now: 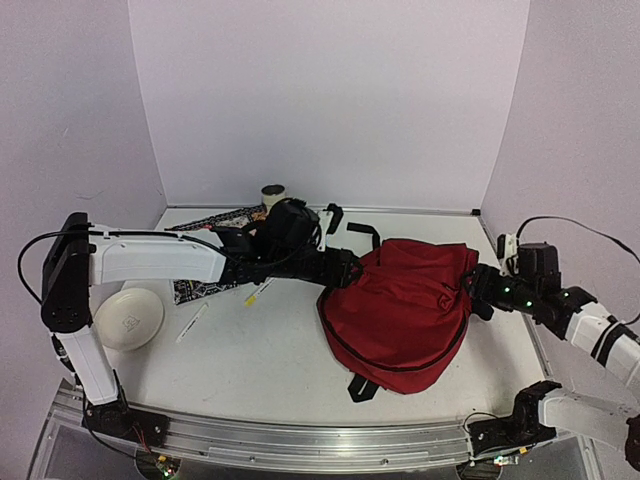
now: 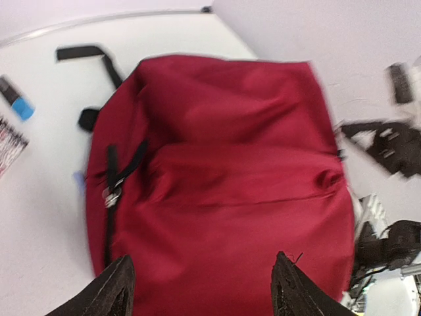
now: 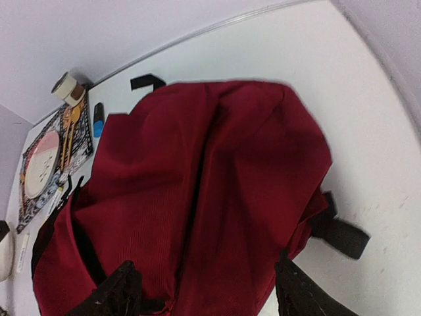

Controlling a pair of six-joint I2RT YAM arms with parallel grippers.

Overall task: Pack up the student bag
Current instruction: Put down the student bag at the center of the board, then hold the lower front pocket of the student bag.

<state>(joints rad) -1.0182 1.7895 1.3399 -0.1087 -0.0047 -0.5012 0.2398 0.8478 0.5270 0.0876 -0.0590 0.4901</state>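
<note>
Lying slumped on the white tabletop, between the two arms and nearer the right one: the student bag, a large soft dark-red fabric backpack with black straps. Sags flat and creased across the middle, so probably holds little and weighs little. Will likely fold and droop rather than keep its shape when lifted. Looks matte, not slippery, and not at all fragile. Shows a dark zip line along the near-left edge, gaping a little there in the right wrist view, with dark lining inside. Best taken by a pinch of cloth at each lip of that opening, one gripper per side, or else by a strap. Avoid grabbing the broad middle panel: likely to bunch cloth and nothing more.

Hovering at the bag's left edge: the left gripper, jaws spread wide with nothing between them, only red cloth below. At the bag's right edge: the right gripper, jaws likewise wide and empty. Cannot tell whether either set of tips touches the fabric.

Trailing behind the bag: a black webbing strap. Poking out at the bag's near side: a second black strap end.

Well left of the bag: a black-and-white patterned placemat, a slim white pen and a round white bowl. Behind and left of the bag: a small white cup and a blue-capped marker.
</note>
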